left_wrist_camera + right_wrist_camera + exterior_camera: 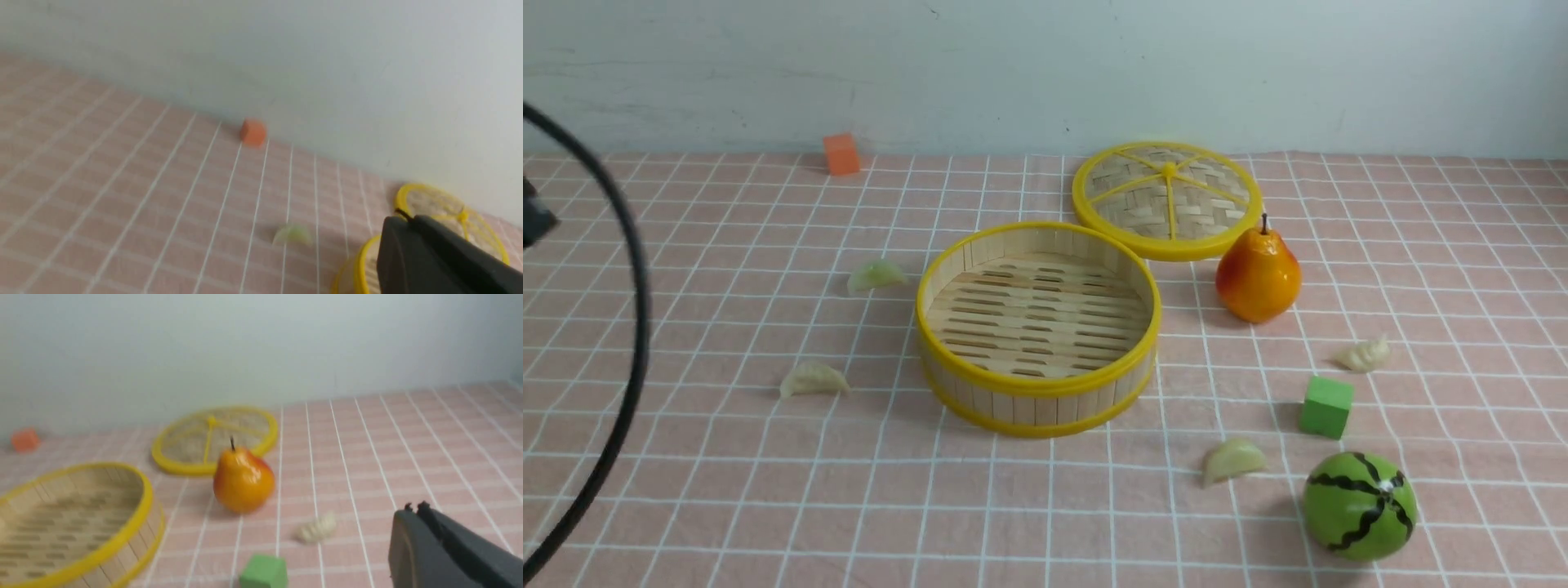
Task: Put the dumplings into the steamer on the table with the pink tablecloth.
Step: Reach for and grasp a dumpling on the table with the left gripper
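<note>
the tabletop (686,506) is draped in the pink tablecloth (1462,245). the steamer (1037,392) stands mid-cloth. the left fingers (404,222) and right fingers (414,516) are pressed together, empty. the dumplings (814,380) lie on the cloth outside the steamer, two on its left and two on its right near the green cube (1326,407).

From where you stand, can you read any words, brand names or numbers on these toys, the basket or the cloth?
None: no readable text anywhere.
The steamer, lid, pear, watermelon, green cube and orange cube are all unmarked.
The pink tablecloth carries only thin white grid lines.
Both wrist views are blurred, yet show no lettering either.
</note>
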Robot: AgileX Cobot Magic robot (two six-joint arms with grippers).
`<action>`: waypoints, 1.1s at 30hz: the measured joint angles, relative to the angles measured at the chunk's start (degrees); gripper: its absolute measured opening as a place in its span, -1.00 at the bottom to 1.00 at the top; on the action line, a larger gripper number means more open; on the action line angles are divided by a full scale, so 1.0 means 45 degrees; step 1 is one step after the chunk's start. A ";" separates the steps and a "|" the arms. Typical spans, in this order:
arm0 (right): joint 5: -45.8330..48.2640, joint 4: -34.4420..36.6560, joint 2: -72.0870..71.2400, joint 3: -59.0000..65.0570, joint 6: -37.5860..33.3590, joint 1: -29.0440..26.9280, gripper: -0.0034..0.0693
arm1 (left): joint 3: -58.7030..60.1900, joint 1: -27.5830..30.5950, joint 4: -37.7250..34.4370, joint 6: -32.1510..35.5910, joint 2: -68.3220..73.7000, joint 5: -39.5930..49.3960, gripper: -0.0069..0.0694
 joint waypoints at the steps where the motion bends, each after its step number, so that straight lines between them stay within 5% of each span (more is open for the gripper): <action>1: 0.0811 -0.0013 0.0593 -0.0420 -0.0010 0.0000 -0.91 | -0.0311 -0.0348 0.0013 -0.0410 0.0484 0.0519 -0.86; 5: 0.3373 0.0000 0.2496 -0.1825 -0.0025 0.0117 -0.91 | -0.1894 -0.1979 0.0286 -0.0545 0.2194 0.2530 -0.86; 10: 0.3625 0.0013 0.3756 -0.2545 -0.0976 0.1150 -0.91 | -0.4045 -0.2925 -0.0026 0.0953 0.4358 0.5274 -0.86; 17: 0.3686 0.0167 0.5532 -0.2666 -0.2126 0.3281 -0.91 | -0.8596 -0.2062 -0.3177 0.5664 0.8656 0.8040 -0.86; 26: 0.3800 0.0494 0.6083 -0.2671 -0.2152 0.3945 -0.90 | -1.3902 -0.1019 -0.6976 1.2712 1.3241 1.0168 -0.85; 29: 0.3800 0.0632 0.6083 -0.2671 -0.2152 0.3976 -0.90 | -1.4949 -0.1019 -0.7050 1.4159 1.4474 1.0395 -0.72; 33: 0.3748 0.0720 0.6083 -0.2671 -0.2152 0.3976 -0.89 | -1.5796 -0.1019 -0.6850 1.5598 1.6060 0.9097 -0.28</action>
